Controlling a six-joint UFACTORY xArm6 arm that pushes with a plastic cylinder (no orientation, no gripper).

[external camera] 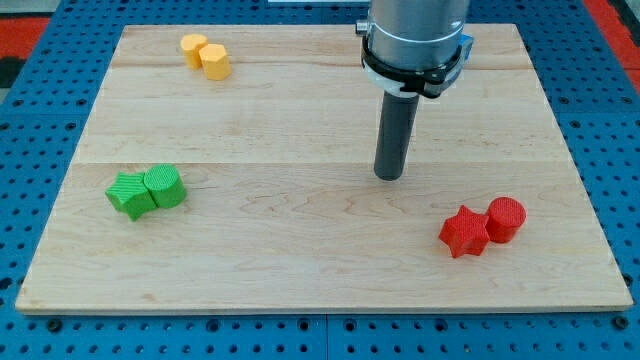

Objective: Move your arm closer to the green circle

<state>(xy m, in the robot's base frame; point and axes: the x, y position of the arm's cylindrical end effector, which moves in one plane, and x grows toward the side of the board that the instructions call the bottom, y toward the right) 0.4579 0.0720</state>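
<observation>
Six blocks on one wooden board (300,260), grouped in three touching pairs by colour, plus blue mostly hidden behind the arm.

Item 1: green pair, view's left, a little below mid-height. Green star (129,195) on the left, green circle (165,186) touching its right side. The circle is a short cylinder, standing upright.

Item 2: yellow pair, view's top left. Two yellow blocks, one (193,47) up and left, the other (215,61) touching it lower right. The lower right one is a hexagon, the other looks like a rounded heart.

Item 3: red pair, view's lower right. Red star (464,231) on the left, red circle (506,218) touching its upper right.

Item 4: arm. Grey cylindrical body enters from the view's top, right of centre, with a dark rod below it. My tip (388,177) sits on bare wood near the board's middle, slightly right of centre. It touches no block. No pincer is fitted, so nothing is open, closed or gripped.

Relations: green circle lies well apart from my tip, off to the view's left at nearly the same height. Red pair lies nearer, down and right of my tip. Yellow pair lies far up and left.

Surround: blue perforated table (40,120) around the board.
</observation>
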